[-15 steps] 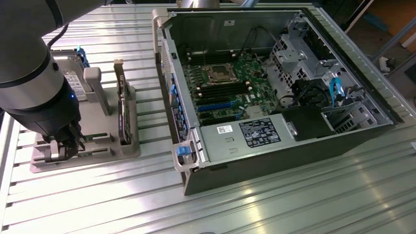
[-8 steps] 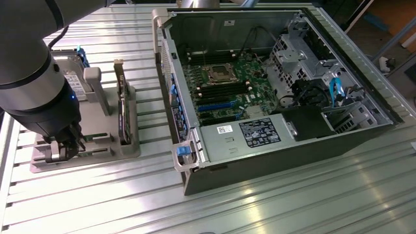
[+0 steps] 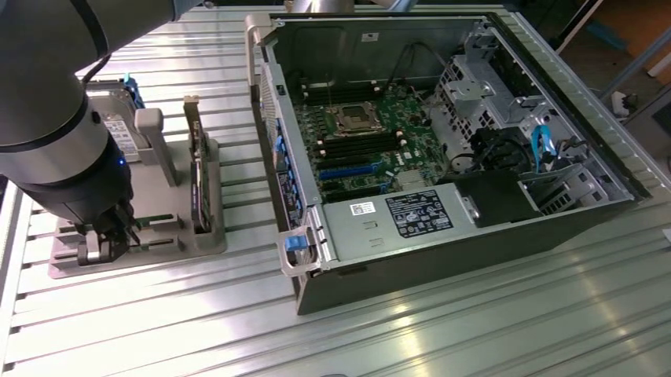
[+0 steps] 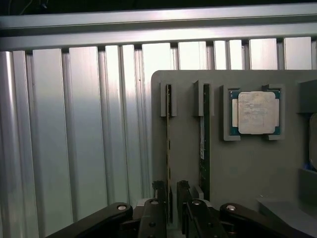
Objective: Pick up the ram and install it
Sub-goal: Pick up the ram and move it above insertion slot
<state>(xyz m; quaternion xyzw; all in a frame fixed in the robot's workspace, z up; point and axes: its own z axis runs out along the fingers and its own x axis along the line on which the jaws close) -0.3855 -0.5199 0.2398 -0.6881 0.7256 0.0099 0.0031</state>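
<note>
Edgewise, ram (image 4: 169, 148) lengthwise along gray holder (image 4: 237, 168) slot, fingers (image 4: 158, 191) apart astride its middle.

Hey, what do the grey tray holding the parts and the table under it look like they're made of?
Grey tray: probably plastic, perhaps printed or moulded; it is a matte, even grey with no glare and has chunky slotted walls. Table: metal, likely aluminium; it is made of ribbed silver slats with bright, streaky reflections.
</note>
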